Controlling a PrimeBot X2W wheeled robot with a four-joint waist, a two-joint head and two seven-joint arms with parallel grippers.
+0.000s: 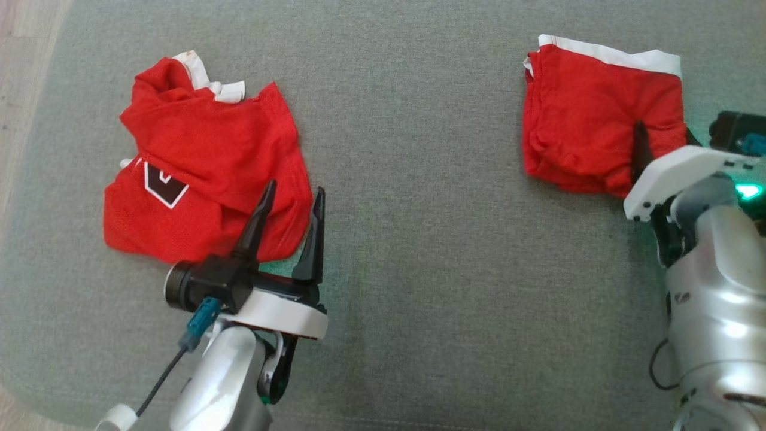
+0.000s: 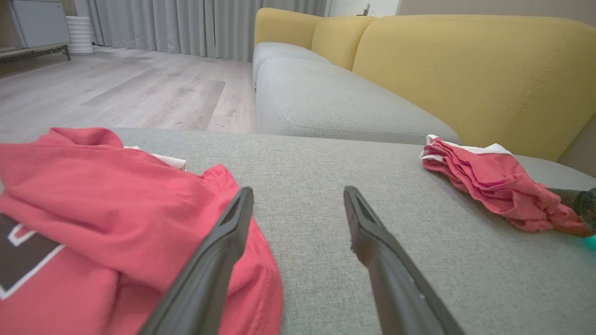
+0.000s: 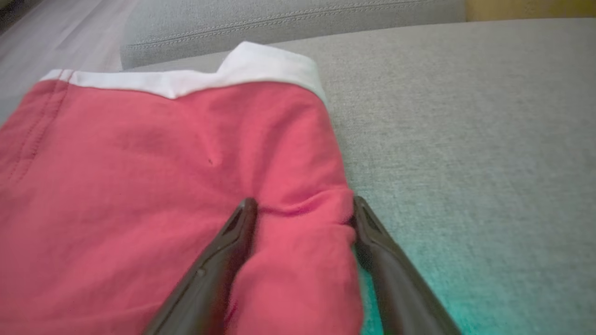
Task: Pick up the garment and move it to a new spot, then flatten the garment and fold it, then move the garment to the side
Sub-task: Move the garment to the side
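Observation:
A crumpled red garment (image 1: 203, 155) with a black-and-white emblem and white trim lies at the left of the grey cushion (image 1: 431, 239). My left gripper (image 1: 296, 188) stands open at its near right hem. In the left wrist view one finger (image 2: 219, 251) lies over that hem (image 2: 139, 223) and the other over bare cushion. A second red garment (image 1: 592, 114), folded, with a white band, lies at the right. My right gripper (image 3: 303, 201) is open, and its fingers straddle the near right corner of this folded garment (image 3: 139, 186). One right finger (image 1: 640, 146) shows dark against the cloth.
The cushion's left edge meets a pale wood floor (image 1: 24, 66). Behind it runs a sofa with grey seats (image 2: 326, 102) and a yellow backrest (image 2: 475, 70). Bare cushion lies between the two garments. Curtains (image 2: 186, 23) and a cabinet (image 2: 37, 23) stand far off.

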